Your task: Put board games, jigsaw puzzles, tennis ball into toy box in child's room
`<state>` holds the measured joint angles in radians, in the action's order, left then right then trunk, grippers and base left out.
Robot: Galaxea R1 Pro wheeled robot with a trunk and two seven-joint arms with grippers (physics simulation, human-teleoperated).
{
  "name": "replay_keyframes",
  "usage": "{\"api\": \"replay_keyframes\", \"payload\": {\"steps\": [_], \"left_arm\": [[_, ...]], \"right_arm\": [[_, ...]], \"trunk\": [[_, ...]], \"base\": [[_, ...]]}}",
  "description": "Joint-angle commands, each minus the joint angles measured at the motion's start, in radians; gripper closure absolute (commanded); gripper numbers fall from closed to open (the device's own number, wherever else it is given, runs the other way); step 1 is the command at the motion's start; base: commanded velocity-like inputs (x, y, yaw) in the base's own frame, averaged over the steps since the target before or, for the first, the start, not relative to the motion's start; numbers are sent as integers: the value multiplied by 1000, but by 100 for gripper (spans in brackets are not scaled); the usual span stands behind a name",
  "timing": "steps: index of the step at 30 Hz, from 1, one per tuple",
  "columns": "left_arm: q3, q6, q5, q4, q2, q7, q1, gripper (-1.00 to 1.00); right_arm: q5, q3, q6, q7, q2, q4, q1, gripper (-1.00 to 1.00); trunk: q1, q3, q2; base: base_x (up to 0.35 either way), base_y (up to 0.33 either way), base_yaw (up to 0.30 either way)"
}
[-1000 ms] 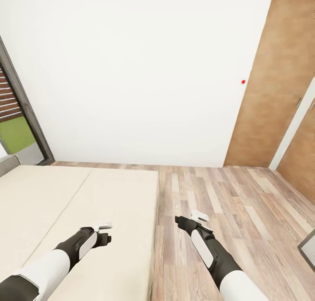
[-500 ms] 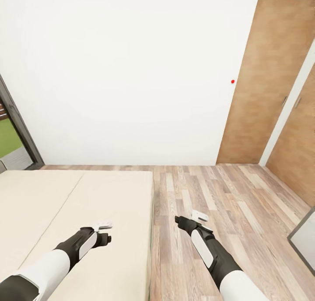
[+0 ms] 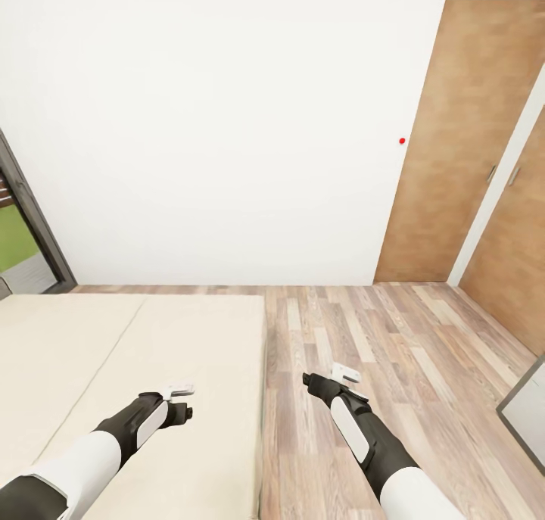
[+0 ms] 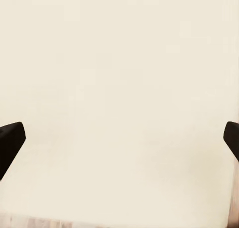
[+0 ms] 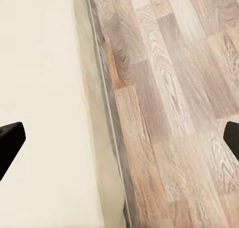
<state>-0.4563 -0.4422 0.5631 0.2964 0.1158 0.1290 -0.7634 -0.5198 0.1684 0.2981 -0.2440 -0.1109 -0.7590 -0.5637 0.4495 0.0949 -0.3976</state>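
Camera swings right, then settles

Over the last second the view has panned right: the wooden door sits further left in frame, the window has slid toward the left edge, and more of the second door shows.

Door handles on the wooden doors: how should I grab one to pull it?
Grip mid-length on the right door's handle, a slim upright bar near the edge of its door. Come head-on at the door face with the right gripper, open fingers spread sideways across the bar. Finer detail is too small to tell.
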Motion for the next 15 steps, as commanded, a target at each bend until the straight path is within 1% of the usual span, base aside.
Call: {"api": "replay_keyframes", "payload": {"steps": [1,6,15], "left_arm": [[-7,-5,11,3,1,8,0,-100],[-7,-5,11,3,1,8,0,-100],[-7,-4,11,3,1,8,0,-100]], "right_arm": [[-9,3,3,-9,0,-2,-1,-100],[-9,3,3,-9,0,-2,-1,-100],[-9,4,3,-9,0,-2,-1,-100]], "trunk": [[1,2,-2],[1,2,-2],[1,2,-2]], "base": [[-100,82,-1],[-99,98,0],[-20,24,0]]}}
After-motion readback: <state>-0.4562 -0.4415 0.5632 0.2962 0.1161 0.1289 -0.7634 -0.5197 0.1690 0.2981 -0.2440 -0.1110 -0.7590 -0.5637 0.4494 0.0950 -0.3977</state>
